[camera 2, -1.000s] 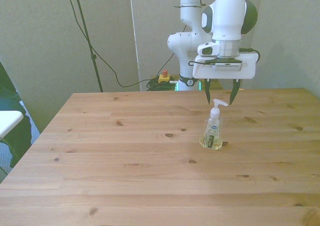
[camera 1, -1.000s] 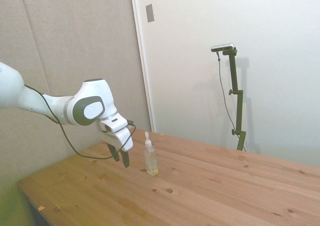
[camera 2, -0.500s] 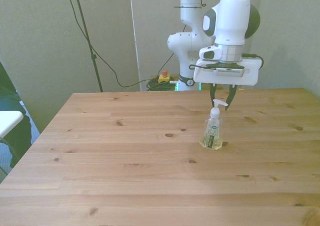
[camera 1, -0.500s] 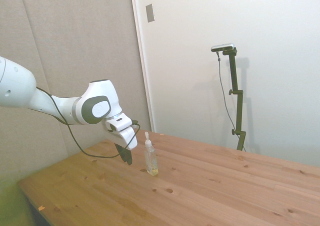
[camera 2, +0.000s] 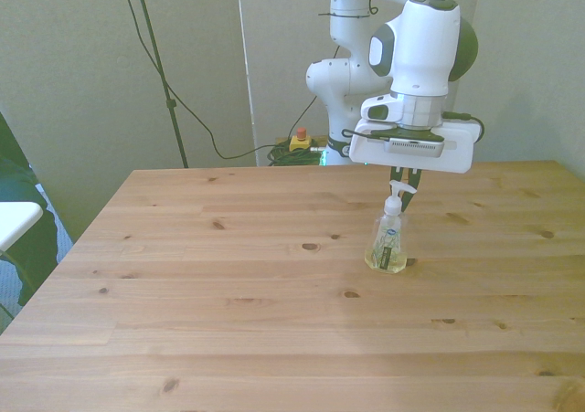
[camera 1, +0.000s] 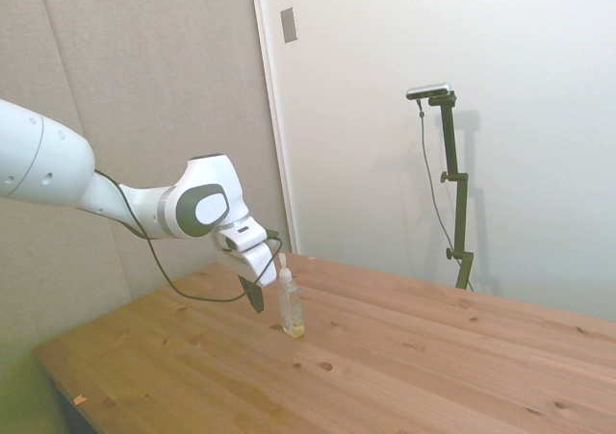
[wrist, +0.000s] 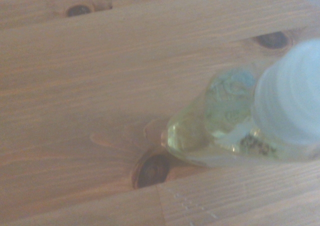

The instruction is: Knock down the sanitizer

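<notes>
Now the small clear plastic sanitizer bottle [camera 1: 290,309] with a white pump top stands upright on the wooden table [camera 2: 228,293]. The white arm's gripper [camera 1: 258,297], fingers pressed together, sits right behind its neck, likely so it can push it over.

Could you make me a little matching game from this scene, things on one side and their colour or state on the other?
Things:
1. sanitizer
2. gripper
3. table
4. pump nozzle

Descriptions:
A. bare knotted wood
B. white, at the bottle's top
C. standing upright, yellowish liquid inside
D. close behind the bottle's top

Pairs: 1-C, 2-D, 3-A, 4-B
</notes>
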You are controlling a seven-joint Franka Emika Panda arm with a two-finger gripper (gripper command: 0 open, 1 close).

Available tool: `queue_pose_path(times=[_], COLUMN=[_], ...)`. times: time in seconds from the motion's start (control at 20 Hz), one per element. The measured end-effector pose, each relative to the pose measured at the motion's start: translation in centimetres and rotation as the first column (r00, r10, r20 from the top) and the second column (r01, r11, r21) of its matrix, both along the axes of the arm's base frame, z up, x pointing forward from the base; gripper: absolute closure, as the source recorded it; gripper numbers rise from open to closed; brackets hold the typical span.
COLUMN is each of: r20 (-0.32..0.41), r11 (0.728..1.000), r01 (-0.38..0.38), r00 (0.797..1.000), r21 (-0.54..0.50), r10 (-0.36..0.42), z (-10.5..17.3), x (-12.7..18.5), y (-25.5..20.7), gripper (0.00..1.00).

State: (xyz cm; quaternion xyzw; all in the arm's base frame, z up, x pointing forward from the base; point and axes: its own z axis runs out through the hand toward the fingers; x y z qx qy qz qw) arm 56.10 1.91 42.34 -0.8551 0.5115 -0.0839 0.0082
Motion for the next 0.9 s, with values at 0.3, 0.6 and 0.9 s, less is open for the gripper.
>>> queue_pose_path(times=[0.3,0.6,0.9], r20=[0.022,0.049,0.081], r11=[0.999,0.996,0.99], r01=[0.034,0.087,0.141], r00=[0.999,0.995,0.987], r21=[0.004,0.005,0.011], r10=[-0.034,-0.087,-0.141], z=[0.5,1.0,1.2], x=[3.0,5.7,8.3], y=[-1.3,-3.4,-5.7], gripper=[1.0,1.0,1.0])
